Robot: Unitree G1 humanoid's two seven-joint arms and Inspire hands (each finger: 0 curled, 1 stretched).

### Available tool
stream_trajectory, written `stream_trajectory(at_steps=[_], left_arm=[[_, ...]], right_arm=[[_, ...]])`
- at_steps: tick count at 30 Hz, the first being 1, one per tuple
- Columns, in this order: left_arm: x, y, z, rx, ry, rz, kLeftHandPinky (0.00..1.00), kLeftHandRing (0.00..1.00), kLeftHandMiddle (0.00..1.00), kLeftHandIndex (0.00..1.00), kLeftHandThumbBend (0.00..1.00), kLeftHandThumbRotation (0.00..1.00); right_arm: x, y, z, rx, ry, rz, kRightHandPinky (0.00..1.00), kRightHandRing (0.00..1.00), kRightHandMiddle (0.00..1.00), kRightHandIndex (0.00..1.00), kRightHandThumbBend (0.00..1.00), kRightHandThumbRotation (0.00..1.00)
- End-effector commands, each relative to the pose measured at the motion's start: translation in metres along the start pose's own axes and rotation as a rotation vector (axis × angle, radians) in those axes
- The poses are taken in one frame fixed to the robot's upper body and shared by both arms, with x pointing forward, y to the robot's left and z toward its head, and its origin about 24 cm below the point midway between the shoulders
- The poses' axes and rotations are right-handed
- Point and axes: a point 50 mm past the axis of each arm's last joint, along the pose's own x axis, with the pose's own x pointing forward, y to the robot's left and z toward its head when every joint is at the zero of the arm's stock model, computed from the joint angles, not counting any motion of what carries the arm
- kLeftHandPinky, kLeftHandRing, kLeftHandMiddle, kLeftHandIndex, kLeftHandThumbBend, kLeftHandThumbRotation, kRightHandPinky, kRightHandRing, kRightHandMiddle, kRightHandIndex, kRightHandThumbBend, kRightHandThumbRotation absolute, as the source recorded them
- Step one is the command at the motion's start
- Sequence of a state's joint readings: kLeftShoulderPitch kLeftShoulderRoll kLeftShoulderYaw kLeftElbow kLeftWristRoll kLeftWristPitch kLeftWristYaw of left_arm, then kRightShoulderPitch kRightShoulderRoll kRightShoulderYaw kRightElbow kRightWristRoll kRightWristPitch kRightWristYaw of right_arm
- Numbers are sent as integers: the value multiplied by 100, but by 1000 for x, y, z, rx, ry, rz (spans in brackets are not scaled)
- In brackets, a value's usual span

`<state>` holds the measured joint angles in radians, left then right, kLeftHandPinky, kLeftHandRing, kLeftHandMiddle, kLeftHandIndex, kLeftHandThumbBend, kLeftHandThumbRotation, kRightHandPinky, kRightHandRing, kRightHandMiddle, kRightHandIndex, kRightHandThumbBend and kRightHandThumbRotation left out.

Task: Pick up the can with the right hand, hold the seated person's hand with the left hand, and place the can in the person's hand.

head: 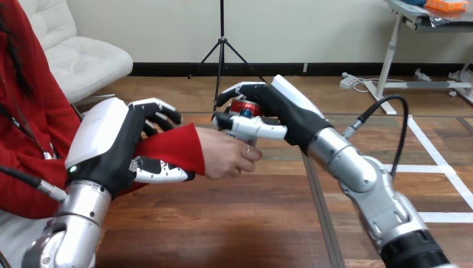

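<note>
The right arm [362,178] comes in from the lower right corner, its elbow end cut off by the bottom edge. The left arm [78,223] is cut off the same way at the lower left.

The left hand [109,145] is clasped on the person's forearm [167,148]. Its fingers curl over the top of the red sleeve and its thumb lies along the underside. The white shell on its back hides the palm and where it meets the sleeve.

The right hand [279,114] grasps the can [245,107], with fingers wrapped over the top and far side and the thumb across the front. Most of the can is covered. A red band, a bit of silver rim and a small patch of blue show between the fingers and the thumb.

The can sits above the floor, just over the person's hand [226,153]. The thumb blocks the spot, so I cannot tell if can and hand touch. The person's palm faces away and cannot be made out.

In count: one can, two robot hands, one person's hand.
</note>
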<state>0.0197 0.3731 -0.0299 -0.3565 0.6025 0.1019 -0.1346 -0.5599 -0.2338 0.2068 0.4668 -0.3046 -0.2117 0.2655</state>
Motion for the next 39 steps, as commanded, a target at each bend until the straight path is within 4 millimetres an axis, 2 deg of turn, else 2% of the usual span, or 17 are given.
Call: stream_trajectory(at_steps=[1, 13, 19, 21, 23, 31, 39], left_arm=[[5, 16, 29, 25, -158, 46, 49, 63, 69, 71, 99, 34], [-2, 11, 29, -25, -173, -84, 56, 74, 77, 79, 100, 44], [-6, 8, 29, -86, -185, -122, 58, 77, 79, 80, 100, 51], [-7, 7, 29, -108, -188, -132, 59, 77, 80, 80, 100, 55], [-8, 7, 28, -122, -191, -138, 61, 78, 81, 80, 100, 63], [-15, 3, 27, -175, -207, -171, 63, 79, 82, 81, 100, 79], [-20, 4, 27, -185, -207, -242, 64, 79, 83, 82, 100, 81]], right_arm=[[-4, -10, 14, 5, -79, -25, 46, 61, 68, 77, 94, 100], [-20, -11, 10, 39, -80, -44, 52, 68, 74, 89, 94, 100], [-28, -12, 8, 56, -84, -60, 54, 71, 76, 92, 96, 100], [-31, -13, 7, 66, -88, -69, 55, 71, 77, 92, 97, 100], [-34, -13, 7, 72, -91, -76, 55, 73, 78, 93, 97, 100], [-48, -14, 4, 95, -97, -122, 57, 75, 79, 92, 99, 100], [-63, -14, 2, 119, -109, -177, 59, 76, 80, 90, 99, 100]])
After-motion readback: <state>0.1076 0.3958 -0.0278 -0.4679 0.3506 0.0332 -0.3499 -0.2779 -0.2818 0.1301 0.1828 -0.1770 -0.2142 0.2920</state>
